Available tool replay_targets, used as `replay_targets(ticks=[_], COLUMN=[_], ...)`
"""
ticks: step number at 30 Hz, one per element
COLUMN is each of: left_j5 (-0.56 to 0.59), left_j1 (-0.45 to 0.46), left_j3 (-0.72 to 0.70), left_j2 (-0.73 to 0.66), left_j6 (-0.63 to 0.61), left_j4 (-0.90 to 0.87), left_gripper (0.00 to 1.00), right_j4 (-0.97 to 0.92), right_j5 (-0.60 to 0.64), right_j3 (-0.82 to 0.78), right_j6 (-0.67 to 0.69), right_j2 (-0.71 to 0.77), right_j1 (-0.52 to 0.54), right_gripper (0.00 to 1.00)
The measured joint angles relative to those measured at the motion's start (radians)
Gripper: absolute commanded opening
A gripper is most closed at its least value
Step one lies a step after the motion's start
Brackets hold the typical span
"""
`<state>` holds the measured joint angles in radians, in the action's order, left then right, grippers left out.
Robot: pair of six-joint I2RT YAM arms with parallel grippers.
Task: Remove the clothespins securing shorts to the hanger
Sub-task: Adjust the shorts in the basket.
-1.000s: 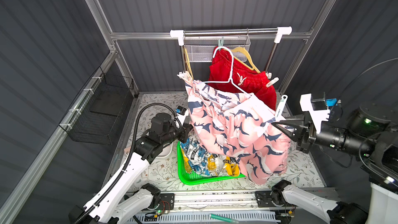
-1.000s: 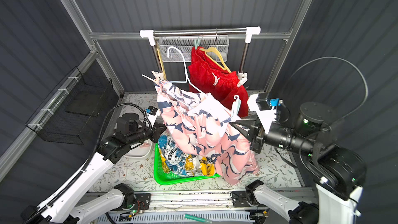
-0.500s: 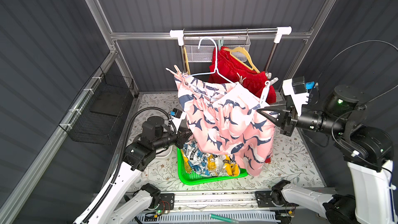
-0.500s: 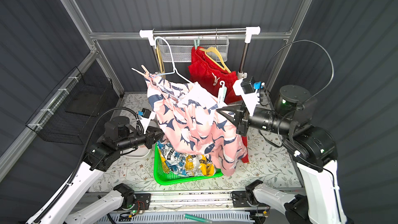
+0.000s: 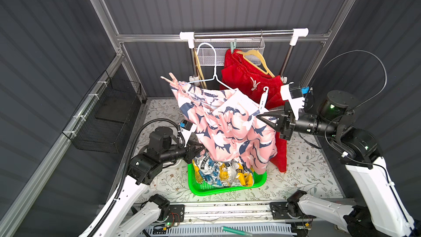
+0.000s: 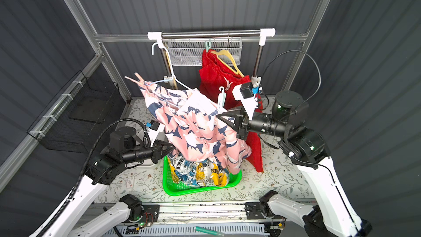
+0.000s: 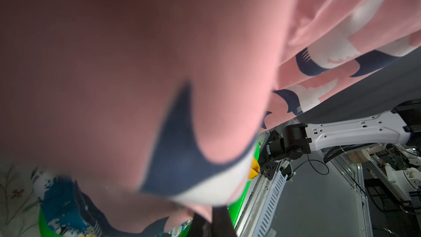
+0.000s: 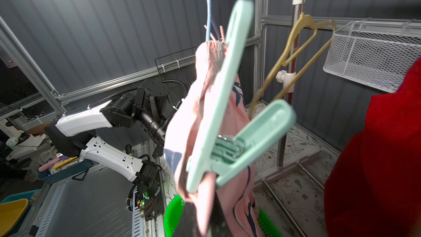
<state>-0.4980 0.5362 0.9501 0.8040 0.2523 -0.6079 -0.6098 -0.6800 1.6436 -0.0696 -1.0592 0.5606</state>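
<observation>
Since a second ago, the pink shorts [image 5: 227, 128] and their white hanger [image 5: 215, 64] have been carried toward the left end of the rail [image 5: 243, 34]. The right gripper [image 5: 258, 116] has come toward the middle with them. The hanger's hook is now just under the rail's left end; whether it rests on anything I cannot tell.

The right gripper is closed on the waistband of the pink shorts. It grips right at the foot of a mint clothespin [image 8: 227, 153], which is clamped on that cloth and stands up from it. A pink clothespin [image 5: 169, 79] pins the waistband at the hanger's left end.

The left gripper [image 6: 171, 148] is closed too, pinching the lower part of the pink shorts just above the green basket [image 5: 205, 190]. That basket sits at the middle of the front edge of the table [image 5: 307, 174] and holds the white printed shorts [image 5: 218, 172].

The red shorts [image 5: 243, 76] hang from the right half of the rail, behind the pink pair. A second mint clothespin [image 5: 232, 47] is at their top corner.
</observation>
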Motion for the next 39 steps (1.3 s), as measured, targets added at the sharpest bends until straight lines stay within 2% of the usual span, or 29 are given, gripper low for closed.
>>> replay_targets(ticks=[9,17,25,33,36,39], left_j5=[0.017,0.057,0.131,0.229,0.262,0.293], left_j1=[0.0,0.0,0.0,0.0,0.0,0.0], left_j3=[-0.12,-0.127,-0.142,-0.185,-0.19,-0.19], left_j2=[0.003,0.008,0.033,0.039,0.031,0.009], left_j6=[0.033,0.053,0.115,0.216,0.24,0.261], left_j4=[-0.024,-0.026,-0.027,-0.025,-0.027,-0.027], left_gripper=[0.0,0.0,0.0,0.0,0.0,0.0], right_j4=[0.21,0.342,0.445,0.601,0.662,0.705], right_j5=[-0.001,0.007,0.037,0.076,0.114,0.188], right_j3=[-0.298,-0.476,-0.667,-0.845,-0.882,-0.883], right_j6=[-0.006,-0.008,-0.013,-0.073,-0.104,-0.106], right_j2=[0.148,0.216,0.278,0.337,0.33,0.294], right_j1=[0.027,0.037,0.038,0.047,0.082,0.167], right_gripper=[0.0,0.0,0.0,0.0,0.0,0.0])
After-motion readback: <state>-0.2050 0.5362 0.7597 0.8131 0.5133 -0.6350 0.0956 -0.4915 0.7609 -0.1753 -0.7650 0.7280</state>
